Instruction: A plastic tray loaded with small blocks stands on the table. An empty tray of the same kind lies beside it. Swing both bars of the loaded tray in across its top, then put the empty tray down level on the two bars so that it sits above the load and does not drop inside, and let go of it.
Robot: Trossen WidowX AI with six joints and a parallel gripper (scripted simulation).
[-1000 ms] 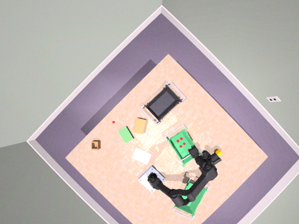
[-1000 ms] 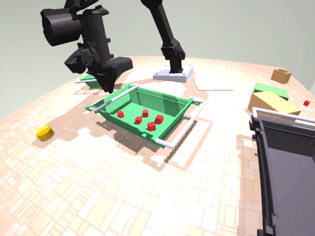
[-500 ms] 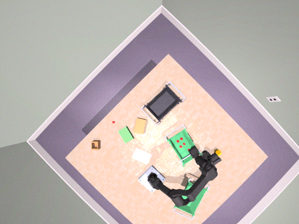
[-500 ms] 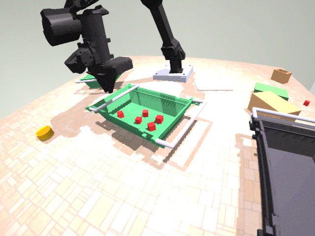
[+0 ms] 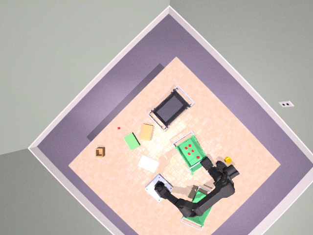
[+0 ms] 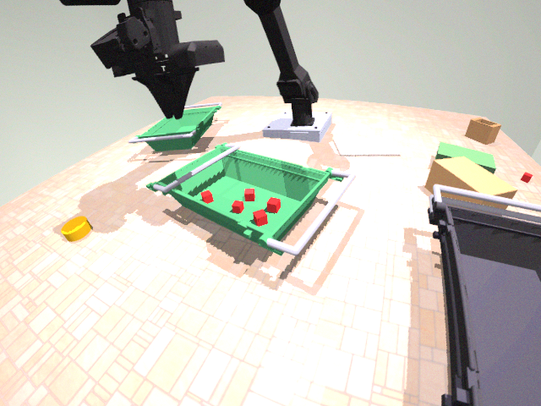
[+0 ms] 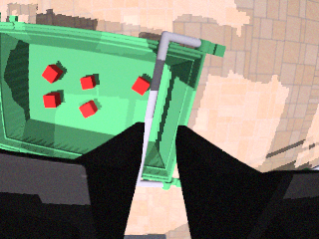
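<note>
The loaded green tray [image 5: 184,154] [image 6: 270,172] [image 7: 90,34] holds several red blocks [image 5: 187,152] [image 6: 249,194] [image 7: 88,109]. One wire bar [image 5: 195,165] [image 6: 200,168] [image 7: 151,107] lies in across its top near one end. The other wire bar [image 5: 183,138] [image 6: 324,216] is swung out beyond the opposite end. My gripper [image 6: 173,117] [image 7: 159,131] is slightly open and empty, pointing down above the swung-in bar. The empty green tray [image 5: 202,194] [image 6: 174,141] stands apart, partly hidden under my arm in the top view, with its bars out.
A black tray [image 5: 169,108] [image 6: 502,297] with white bars stands beyond the loaded tray. A yellow disc [image 5: 228,160] [image 6: 76,228] lies beside it. A tan box [image 5: 146,131], a green box [image 5: 131,141], a white plate [image 5: 148,163] and a brown open box [image 5: 100,152] lie across the table.
</note>
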